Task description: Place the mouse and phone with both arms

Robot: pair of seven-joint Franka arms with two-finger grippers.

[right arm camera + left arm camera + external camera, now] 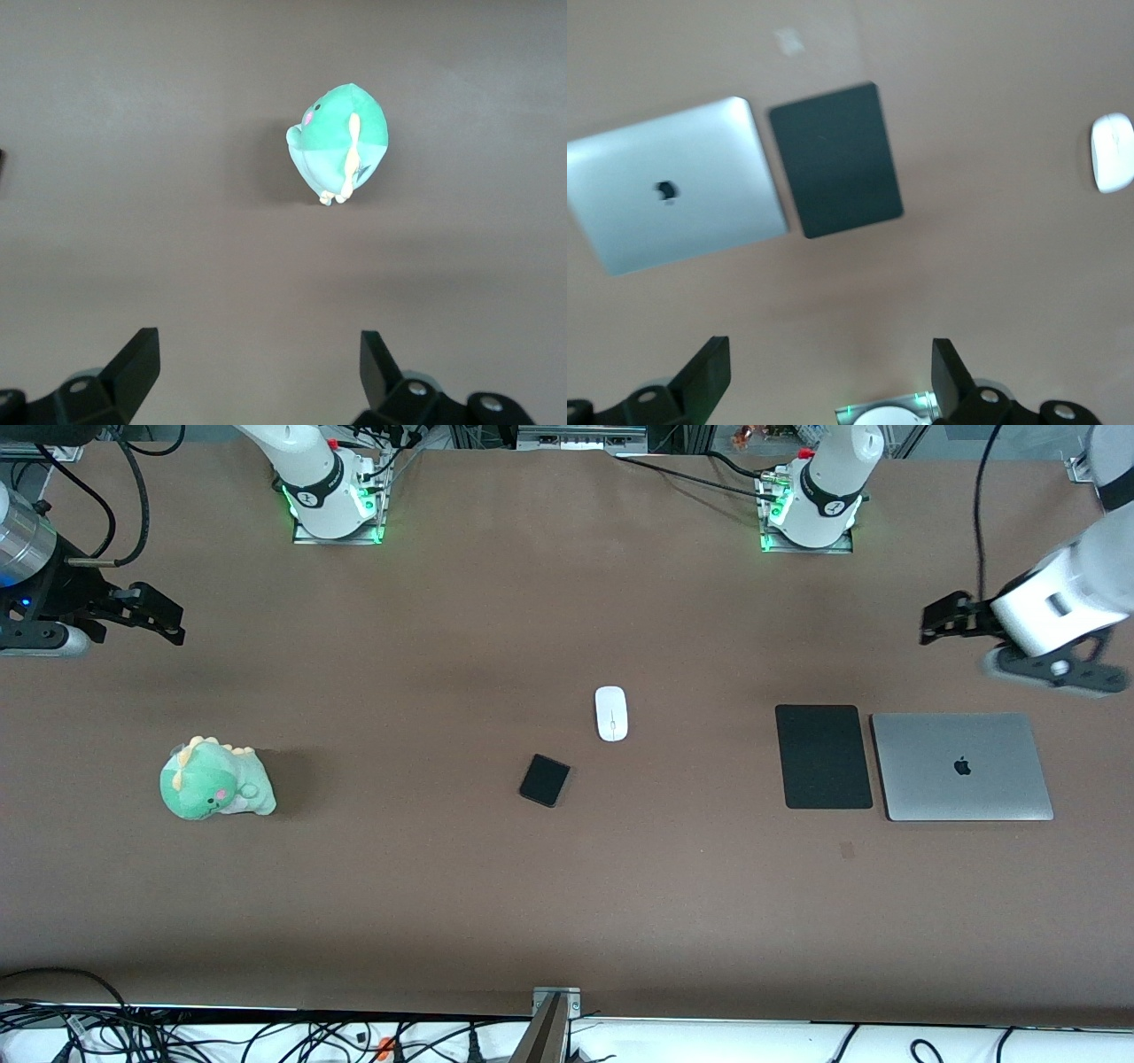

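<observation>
Brown matte table (567, 903) fills nearly the whole front view; the surface is even, with a faint small mark on it nearer the camera than the mouse pad. Two arm bases are bolted along its upper edge, each lit green at the foot. Cables trail off the table's top corners, and a tangle of wires runs along the white strip under its near edge.

Mouse (611, 713): white, flat on the table about mid-length. Phone (544, 779): black, slightly skewed, near the mouse but apart from it, closer to the camera and a little toward the right arm's end.

Mouse pad (824, 756): black, toward the left arm's end. Closed silver laptop (962, 766) lies just beside it, a narrow gap between them, farther toward that end. Green plush dinosaur (215, 779) sits alone toward the right arm's end, well apart from everything else.

Left gripper (932, 622) hangs in the air over bare table close to the pad and laptop; its wrist view shows fingers (709, 372) spread wide, nothing between them. Right gripper (164, 618) hangs over bare table at the other end, beyond the plush; jaws likewise wide apart and empty, fingers (137, 363) framing bare surface.
</observation>
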